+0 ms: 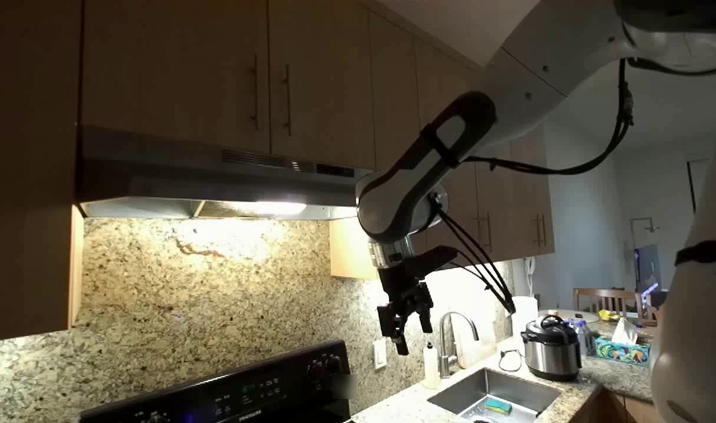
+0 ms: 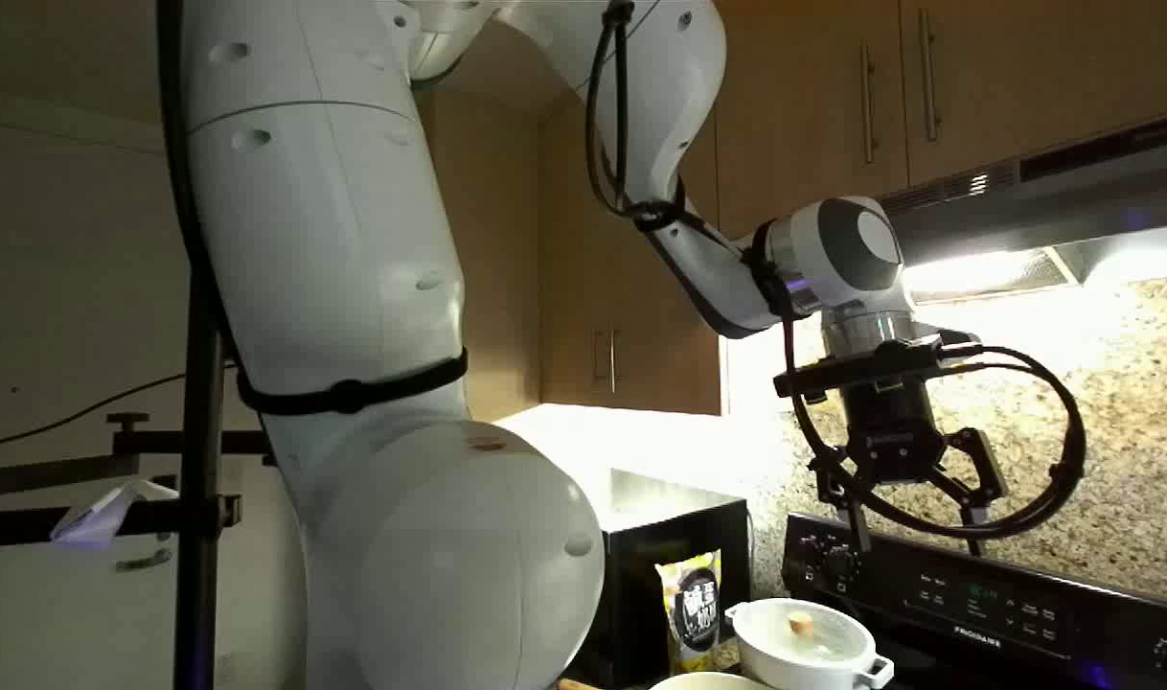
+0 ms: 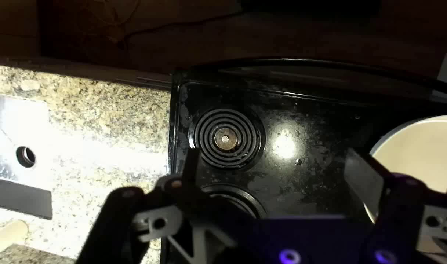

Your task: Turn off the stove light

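Note:
The stove light (image 1: 280, 208) is lit under the range hood (image 1: 217, 176); it also glows in an exterior view (image 2: 976, 273). A row of vents with small light-coloured switches (image 1: 304, 167) is on the hood's front face; these show also in an exterior view (image 2: 976, 182). My gripper (image 1: 414, 338) points down, below and to the side of the hood, in front of the backsplash. It hangs above the stove (image 2: 986, 604). In the wrist view the fingers (image 3: 272, 152) are spread wide with nothing between them, over the cooktop (image 3: 319, 110). The hood is out of the wrist view.
Upper cabinets (image 1: 176, 70) stand above the hood. A white lidded pot (image 2: 804, 652), a snack bag (image 2: 694, 613) and a black microwave-like box (image 2: 675, 537) are beside the stove. A sink (image 1: 475, 388), faucet (image 1: 443, 341) and pressure cooker (image 1: 551, 352) are along the counter. Cables loop around the wrist.

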Available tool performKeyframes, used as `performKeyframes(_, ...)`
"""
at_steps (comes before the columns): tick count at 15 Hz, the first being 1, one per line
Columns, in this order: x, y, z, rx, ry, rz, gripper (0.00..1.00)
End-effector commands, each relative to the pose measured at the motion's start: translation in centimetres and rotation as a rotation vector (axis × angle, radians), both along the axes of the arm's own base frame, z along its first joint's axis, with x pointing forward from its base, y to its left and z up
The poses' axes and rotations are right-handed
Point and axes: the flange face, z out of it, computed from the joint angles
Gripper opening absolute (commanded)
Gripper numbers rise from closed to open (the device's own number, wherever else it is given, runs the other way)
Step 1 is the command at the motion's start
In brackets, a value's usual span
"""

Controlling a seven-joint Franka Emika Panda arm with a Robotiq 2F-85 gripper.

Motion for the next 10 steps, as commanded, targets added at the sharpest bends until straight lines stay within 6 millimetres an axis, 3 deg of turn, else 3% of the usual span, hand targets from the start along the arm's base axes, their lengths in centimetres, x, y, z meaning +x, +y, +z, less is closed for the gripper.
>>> performKeyframes(1,0.0,0.0,0.0,0.0,0.001,0.0,1.0)
performKeyframes(9,0.3,0.8,0.6,-0.026,-0.025,0.009,1.0)
performKeyframes(10,0.1,0.0,1.6,-0.023,-0.036,0.012,1.0)
